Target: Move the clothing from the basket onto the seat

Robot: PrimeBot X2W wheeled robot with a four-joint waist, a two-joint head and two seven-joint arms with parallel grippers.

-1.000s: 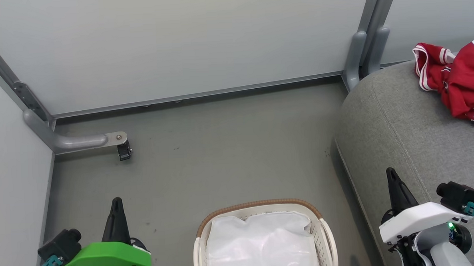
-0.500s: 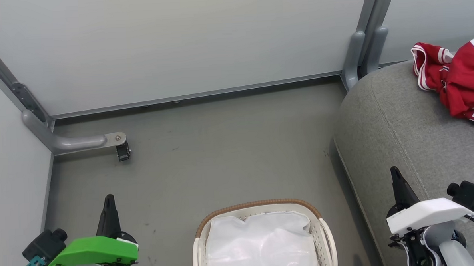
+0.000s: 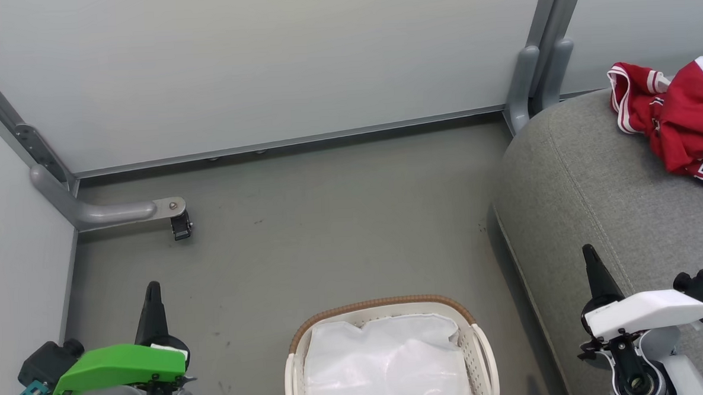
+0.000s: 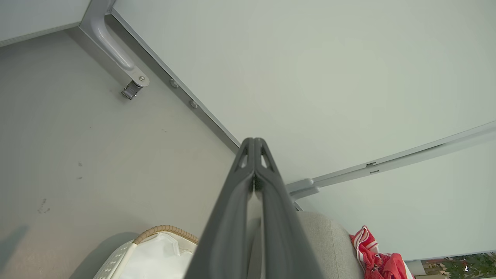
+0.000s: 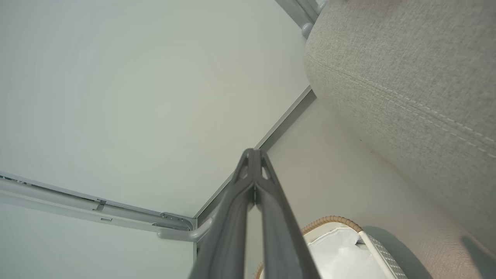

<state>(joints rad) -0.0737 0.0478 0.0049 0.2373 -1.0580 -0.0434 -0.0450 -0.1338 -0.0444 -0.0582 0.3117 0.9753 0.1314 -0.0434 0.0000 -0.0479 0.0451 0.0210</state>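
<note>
The red clothing (image 3: pixel 677 121) with white trim lies bunched on the grey seat (image 3: pixel 588 187) at the far right; a corner of the clothing (image 4: pixel 374 261) shows in the left wrist view too. The white basket (image 3: pixel 386 306) with its brown woven rim stands on the floor at bottom centre, with just its white lining (image 3: pixel 388 362) inside. My left gripper (image 3: pixel 152 289) is shut and holds nothing, left of the basket above the floor. My right gripper (image 3: pixel 588 252) is shut with nothing in it, over the seat's front edge. The basket rim (image 5: pixel 329 221) also appears in the right wrist view.
Pale partition walls close the area at the back and left. A grey metal brace with a small black foot (image 3: pixel 180 226) sticks out onto the floor at the left. Another grey post (image 3: pixel 530 77) stands at the seat's back corner. Bare grey floor (image 3: pixel 329 222) lies between basket and wall.
Both arms have moved slightly apart in the head view, the left one shifting left and the right one right. The camera has shifted slightly. Clothing and basket stay put.
</note>
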